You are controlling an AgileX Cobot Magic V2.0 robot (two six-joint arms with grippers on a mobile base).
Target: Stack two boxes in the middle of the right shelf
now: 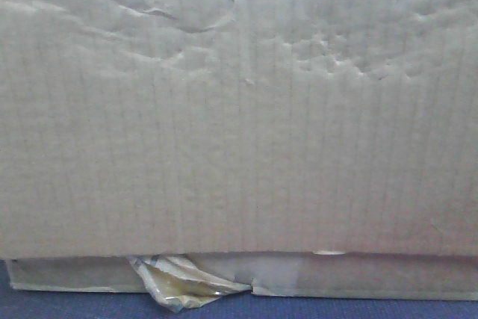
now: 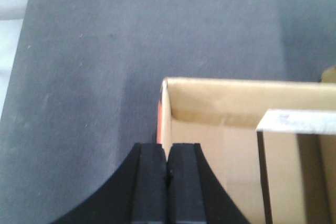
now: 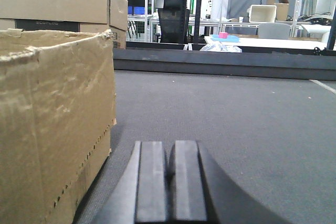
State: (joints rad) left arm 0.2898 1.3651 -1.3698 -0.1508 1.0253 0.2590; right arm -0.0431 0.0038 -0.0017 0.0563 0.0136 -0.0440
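Note:
A creased cardboard box (image 1: 239, 125) fills the front view at very close range. In the left wrist view an open cardboard box (image 2: 220, 98) lies on grey carpet, with a white-edged flap (image 2: 299, 121) inside. My left gripper (image 2: 168, 148) is shut, its tips right at the rim of the box's left wall, with the wall between the pads. In the right wrist view a worn open box (image 3: 52, 119) stands at the left. My right gripper (image 3: 169, 148) is shut and empty, low over the carpet just right of that box. A second, closed box (image 3: 58, 3) stands behind it.
Torn tape (image 1: 187, 282) hangs from a lower cardboard flap above blue carpet. A dark raised ledge (image 3: 220, 61) crosses the floor ahead. Beyond it are an office chair (image 3: 172, 19), tables and metal racks. Grey carpet (image 2: 94, 77) extends left of the box.

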